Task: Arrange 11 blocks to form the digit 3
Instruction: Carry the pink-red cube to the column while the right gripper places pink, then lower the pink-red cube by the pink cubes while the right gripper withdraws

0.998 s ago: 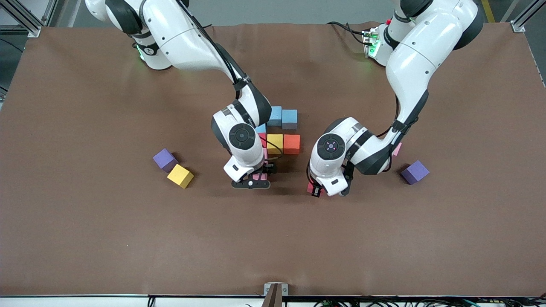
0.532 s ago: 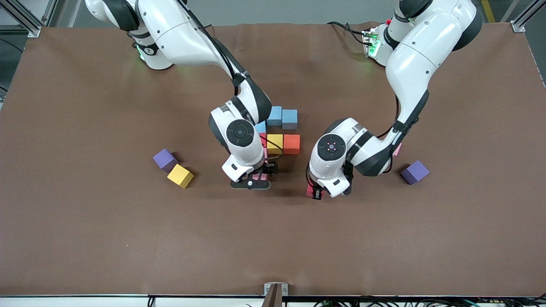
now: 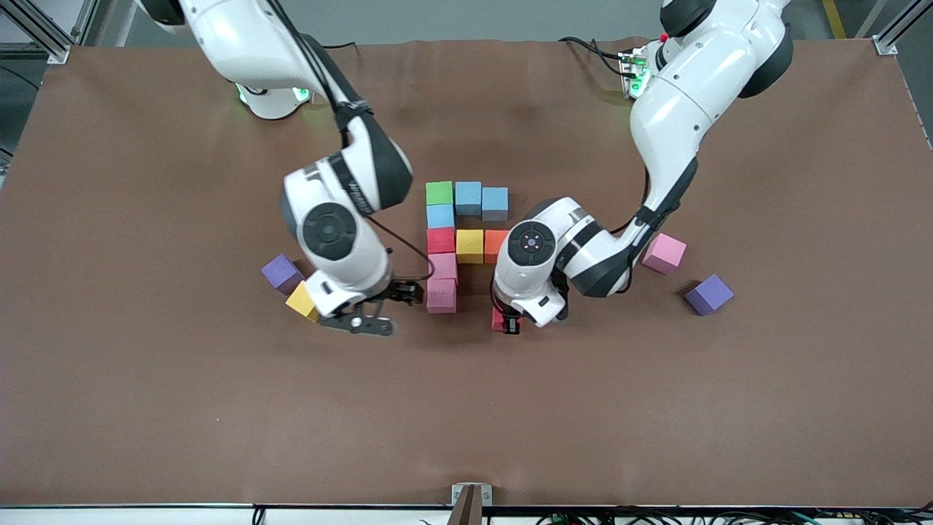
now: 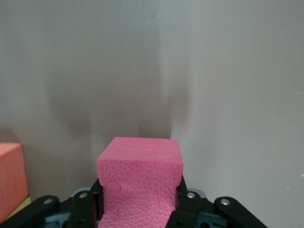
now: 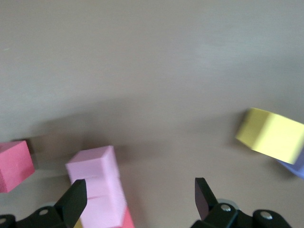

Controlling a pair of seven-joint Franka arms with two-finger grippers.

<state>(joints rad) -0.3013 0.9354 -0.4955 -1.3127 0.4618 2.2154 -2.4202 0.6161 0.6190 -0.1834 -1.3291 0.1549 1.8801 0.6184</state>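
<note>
Left gripper (image 3: 508,321) clamps a deep-pink foam cube (image 4: 140,183) low over the table, beside the figure's pink end cube (image 3: 442,296), gap between. Right gripper (image 3: 364,321), jaws wide and empty, hangs by the yellow foam cube (image 3: 300,300).

I watch from a high camera facing both arm bases across the table (image 3: 146,408). My left wrist camera looks close past its pincer (image 4: 138,199) at a gripped deep-pink block (image 4: 140,183). The right wrist camera peers between spread fingers (image 5: 73,202) at pink blocks (image 5: 95,183), also visible overhead.
</note>
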